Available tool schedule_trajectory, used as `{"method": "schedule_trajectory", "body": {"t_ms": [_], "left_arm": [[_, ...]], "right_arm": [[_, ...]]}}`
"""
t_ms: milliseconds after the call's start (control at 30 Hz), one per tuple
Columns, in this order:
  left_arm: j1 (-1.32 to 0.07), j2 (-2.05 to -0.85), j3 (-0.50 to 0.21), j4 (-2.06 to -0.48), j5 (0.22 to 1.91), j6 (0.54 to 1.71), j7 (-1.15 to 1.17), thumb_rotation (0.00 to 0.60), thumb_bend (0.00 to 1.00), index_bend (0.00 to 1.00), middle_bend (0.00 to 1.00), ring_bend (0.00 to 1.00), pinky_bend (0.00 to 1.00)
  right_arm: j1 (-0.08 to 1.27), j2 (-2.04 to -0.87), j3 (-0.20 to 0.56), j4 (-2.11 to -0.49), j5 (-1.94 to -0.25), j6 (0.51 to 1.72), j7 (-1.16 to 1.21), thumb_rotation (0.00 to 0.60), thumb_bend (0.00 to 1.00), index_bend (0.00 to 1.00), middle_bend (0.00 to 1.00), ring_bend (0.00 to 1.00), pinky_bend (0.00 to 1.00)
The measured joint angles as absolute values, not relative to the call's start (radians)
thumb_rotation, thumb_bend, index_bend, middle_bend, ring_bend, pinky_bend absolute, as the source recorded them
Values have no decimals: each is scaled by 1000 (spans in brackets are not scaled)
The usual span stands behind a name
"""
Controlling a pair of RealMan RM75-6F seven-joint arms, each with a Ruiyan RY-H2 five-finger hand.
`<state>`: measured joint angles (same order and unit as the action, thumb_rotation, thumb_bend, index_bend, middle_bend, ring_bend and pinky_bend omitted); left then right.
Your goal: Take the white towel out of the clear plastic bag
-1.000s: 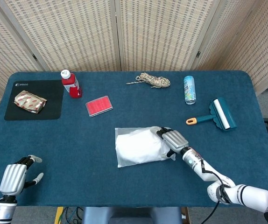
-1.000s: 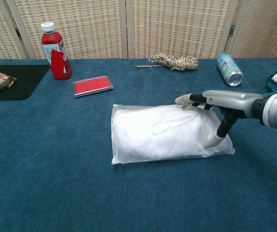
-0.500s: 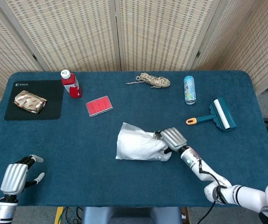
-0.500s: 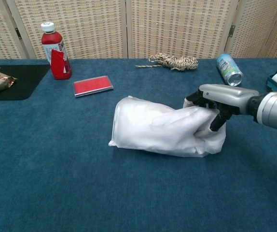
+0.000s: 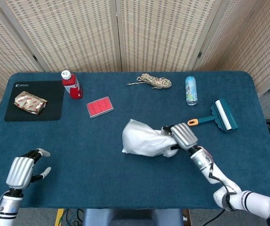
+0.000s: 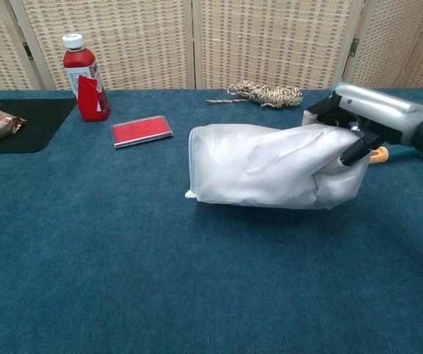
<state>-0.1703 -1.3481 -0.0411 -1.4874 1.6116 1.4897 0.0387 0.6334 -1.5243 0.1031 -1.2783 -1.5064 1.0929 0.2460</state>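
Down at the near left corner of the blue bench, well apart from the clear plastic bag: left hand, holding nothing, fingers spread apart. On the bag's right end: right hand, its fingers closed tight on that end, pinching the plastic. Bag held up off the bench, lying on its side, its other end sticking out to the left. White towel inside the bag, filling most of it, not out yet. Just behind the right hand, to the right of the bag: orange handle of a teal lint roller. Further back from the bag and to its left: flat red card lying on the bench. Further back again and more to the left: red bottle with a white cap, standing up straight. Far left of the bag: black mat with a crinkly snack packet lying on it. At the far side of the bench, behind the bag: bundle of tan rope. To the right of the rope: blue can lying on its side. Behind the bench, furthest from the bag: woven folding screen.
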Motion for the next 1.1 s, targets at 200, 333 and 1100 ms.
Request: {"method": "schedule_trajectory", "body": {"t_ms": [200,333,1100], "left_arm": [[-222,-1341,-75,-1548,1621,1462,60,600,233,421,412,432,628],[-260,-1339,-100,-1588,1623,1437,74,600,233,417,412,431,628],[-430,-1342,-225,-1767,1553,1336,124,600,233,382,295,370,595]], "right_arm": [[598,-1504,96,-1267,-1557,1201,296,600,416,565,675,616,719],[576,-1501,92,-1248,-1590,1273,345,600,424,565,675,616,719],[555,-1655,94,-1046,-1756,1605,562,600,433,565,675,616,719]]}}
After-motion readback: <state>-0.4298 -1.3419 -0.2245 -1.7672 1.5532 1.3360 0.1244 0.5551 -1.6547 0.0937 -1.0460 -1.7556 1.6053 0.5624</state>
